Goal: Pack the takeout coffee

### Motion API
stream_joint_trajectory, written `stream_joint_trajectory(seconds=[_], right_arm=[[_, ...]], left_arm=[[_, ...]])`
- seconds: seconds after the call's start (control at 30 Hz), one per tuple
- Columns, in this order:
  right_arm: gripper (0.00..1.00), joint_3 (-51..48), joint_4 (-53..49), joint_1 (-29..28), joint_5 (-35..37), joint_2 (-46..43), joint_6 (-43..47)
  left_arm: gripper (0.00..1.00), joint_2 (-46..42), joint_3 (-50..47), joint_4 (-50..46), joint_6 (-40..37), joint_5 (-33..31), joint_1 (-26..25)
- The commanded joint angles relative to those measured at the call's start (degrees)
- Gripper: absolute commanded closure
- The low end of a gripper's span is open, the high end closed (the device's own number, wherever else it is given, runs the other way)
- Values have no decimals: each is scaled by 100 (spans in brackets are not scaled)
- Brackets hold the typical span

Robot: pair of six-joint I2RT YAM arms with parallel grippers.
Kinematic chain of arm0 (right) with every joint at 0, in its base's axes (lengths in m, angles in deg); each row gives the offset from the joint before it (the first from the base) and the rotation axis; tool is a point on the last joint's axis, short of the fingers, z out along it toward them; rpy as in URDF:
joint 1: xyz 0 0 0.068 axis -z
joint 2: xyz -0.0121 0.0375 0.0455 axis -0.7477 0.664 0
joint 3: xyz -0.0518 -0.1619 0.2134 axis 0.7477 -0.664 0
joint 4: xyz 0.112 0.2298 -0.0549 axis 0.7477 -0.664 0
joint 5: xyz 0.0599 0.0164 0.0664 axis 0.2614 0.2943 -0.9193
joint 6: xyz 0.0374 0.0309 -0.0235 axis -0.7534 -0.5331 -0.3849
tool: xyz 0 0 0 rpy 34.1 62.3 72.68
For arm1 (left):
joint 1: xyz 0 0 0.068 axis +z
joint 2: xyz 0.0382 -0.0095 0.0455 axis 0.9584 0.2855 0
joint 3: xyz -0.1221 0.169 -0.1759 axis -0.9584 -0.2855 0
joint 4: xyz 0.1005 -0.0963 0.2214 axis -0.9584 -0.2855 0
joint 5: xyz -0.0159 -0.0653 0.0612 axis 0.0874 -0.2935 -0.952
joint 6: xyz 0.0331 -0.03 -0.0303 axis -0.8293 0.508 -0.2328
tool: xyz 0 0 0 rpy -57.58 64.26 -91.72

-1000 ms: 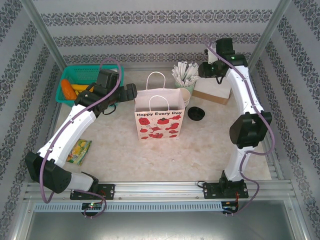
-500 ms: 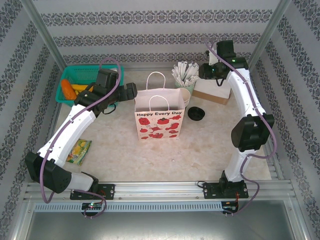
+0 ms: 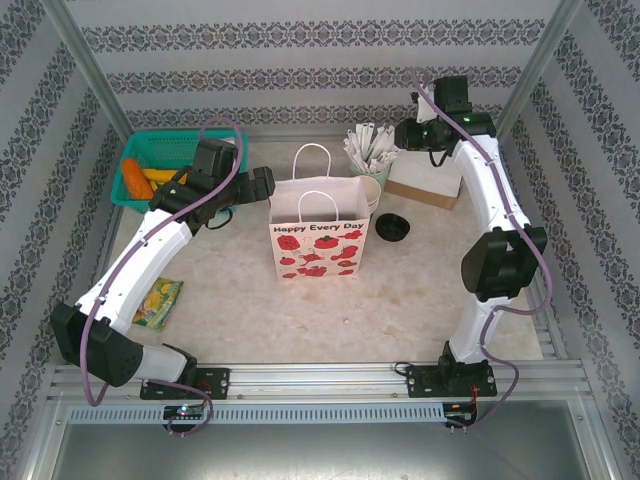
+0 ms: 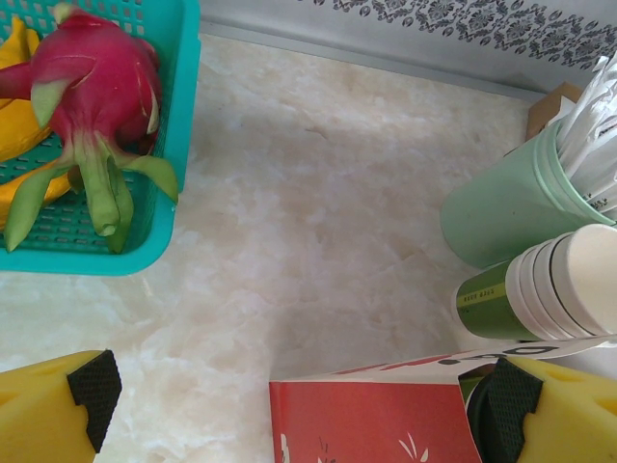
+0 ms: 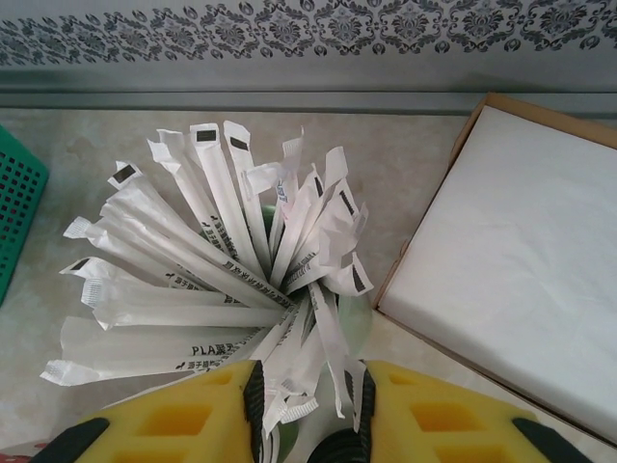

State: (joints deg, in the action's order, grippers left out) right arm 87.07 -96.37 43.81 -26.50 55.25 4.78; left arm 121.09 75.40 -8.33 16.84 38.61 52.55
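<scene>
Reading the table from above, with 12 o'clock at the back wall, the gift bag [image 3: 318, 240] stands upright at the centre. Its mouth is up and its handles are raised, so either arm can reach it.

The left gripper [image 4: 299, 405] hangs at the bag's 10 o'clock corner. Its jaws are spread as wide as they go, with nothing between them. We judge it is placed there to steady the rim or hold the mouth open.

The right gripper [image 5: 308, 405] hovers over the wrapped straws [image 5: 241, 260], which fan out of a mint cup [image 4: 501, 207] at the bag's 1 o'clock. Its jaws are drawn close, with a few wrapper ends in the narrow gap. Whether they pinch one we cannot tell. A straw to go with the drink seems the aim, and the fanned ends let one be picked singly.

The takeout coffee we cannot place for sure. A round black lid [image 3: 392, 226] sits on the table [image 3: 250, 300] at the bag's 3 o'clock, and from above we cannot tell whether a cup stands under it. The bag's inside is hidden. The lidless stacked cups [image 4: 540, 289] beside the mint cup are not it.
</scene>
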Motion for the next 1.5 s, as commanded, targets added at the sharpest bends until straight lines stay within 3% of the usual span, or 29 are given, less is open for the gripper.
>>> stream_joint_trajectory(seconds=[0.0, 0.13, 0.43, 0.77, 1.0, 1.27, 1.47], right_arm=[[66, 175, 21, 71, 100, 155, -17], [66, 320, -83, 71, 211, 276, 26], [100, 312, 114, 62, 590, -117, 97], [100, -88, -405, -51, 399, -1953, 658], [100, -726, -918, -96, -485, -3595, 833], [100, -890, -2032, -163, -2580, -4404, 1383], [100, -1370, -1464, -1048, -2555, -3716, 1369]], left_arm=[[0, -99, -71, 82, -72, -30, 91], [0, -92, -81, 97, -64, -15, 91], [0, -99, -107, 144, -28, 32, 100], [0, -36, 50, -297, 373, -485, 215], [0, -17, -39, -1055, 1025, -1121, 349], [0, -4, -471, -710, 1261, -66, 360], [0, 128, -505, -524, 1306, 468, 364]])
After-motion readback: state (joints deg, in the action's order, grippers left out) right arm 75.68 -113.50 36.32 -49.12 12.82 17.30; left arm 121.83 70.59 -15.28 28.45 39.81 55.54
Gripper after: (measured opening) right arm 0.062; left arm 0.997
